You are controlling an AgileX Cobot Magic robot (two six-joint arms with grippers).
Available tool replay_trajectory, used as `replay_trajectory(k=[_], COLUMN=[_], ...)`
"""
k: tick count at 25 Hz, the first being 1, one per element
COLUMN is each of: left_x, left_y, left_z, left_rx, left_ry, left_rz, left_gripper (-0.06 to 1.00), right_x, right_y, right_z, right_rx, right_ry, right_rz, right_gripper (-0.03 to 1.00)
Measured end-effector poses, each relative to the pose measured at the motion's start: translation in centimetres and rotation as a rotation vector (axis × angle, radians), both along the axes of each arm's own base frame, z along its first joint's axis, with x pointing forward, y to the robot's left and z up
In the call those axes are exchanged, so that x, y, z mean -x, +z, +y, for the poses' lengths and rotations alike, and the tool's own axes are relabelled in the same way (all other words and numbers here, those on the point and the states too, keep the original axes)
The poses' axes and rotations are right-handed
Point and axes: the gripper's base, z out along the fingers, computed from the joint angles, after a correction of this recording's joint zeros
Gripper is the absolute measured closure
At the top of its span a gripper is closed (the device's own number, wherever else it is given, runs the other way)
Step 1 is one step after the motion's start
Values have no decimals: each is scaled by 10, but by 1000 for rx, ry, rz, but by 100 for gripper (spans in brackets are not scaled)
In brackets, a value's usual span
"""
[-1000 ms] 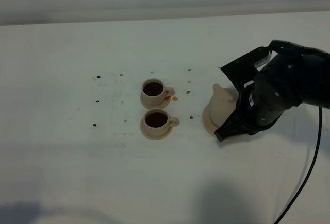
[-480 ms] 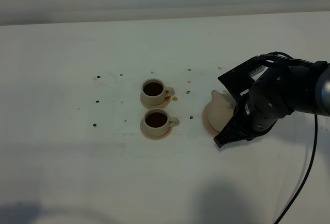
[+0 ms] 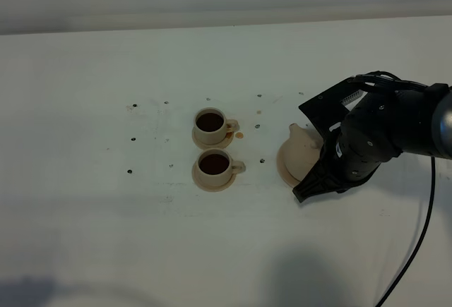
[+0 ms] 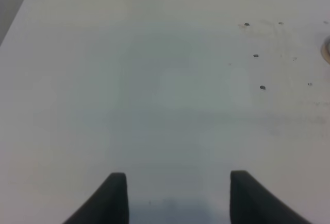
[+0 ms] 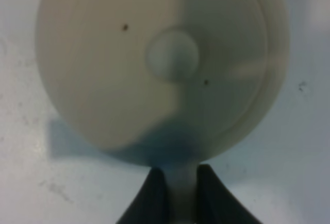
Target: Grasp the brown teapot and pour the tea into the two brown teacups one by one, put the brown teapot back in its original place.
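Observation:
The brown teapot (image 3: 300, 149) stands upright on its wide tan saucer (image 3: 285, 169), the original place, with its spout (image 3: 294, 128) toward the cups. From above, the right wrist view shows its domed lid and knob (image 5: 172, 55). My right gripper (image 5: 180, 198) is shut on the teapot's loop handle, one finger (image 5: 154, 195) pressed against each side. The right arm (image 3: 367, 141) hides the handle in the high view. The two brown teacups (image 3: 210, 122) (image 3: 214, 164) sit on small saucers left of the teapot, both holding dark tea. My left gripper (image 4: 178, 198) hangs open over bare table.
The white table (image 3: 106, 215) carries small dark specks (image 3: 133, 138) around the cups and a tan drip spot (image 3: 239, 135) beside the far cup. A black cable (image 3: 424, 229) trails from the right arm toward the front right.
Over the last second my right arm sank and brought the teapot down onto its saucer. In the last half second it has hardly moved.

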Motion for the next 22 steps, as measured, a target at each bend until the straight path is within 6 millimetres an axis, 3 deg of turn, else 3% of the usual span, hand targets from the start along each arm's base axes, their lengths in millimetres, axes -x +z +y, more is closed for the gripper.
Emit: replay_trajectory(k=[7,11,18,22], left_x=[0,0,0,0], left_y=[0,0,0,0], left_z=[0,0,0,0], left_rx=[0,0,0,0], left_ry=[0,0,0,0], left_rz=[0,0,0,0], left_gripper=[49,49,49,49], right_x=[1,13,73,123], right_y=[4,31,97,113], right_z=[0,-1,-19,-38], right_rx=[4,40,87,31], right_ry=[-1,-3,6,40], right_rz=[2,20,97,115], right_gripper=[46,32,34,40])
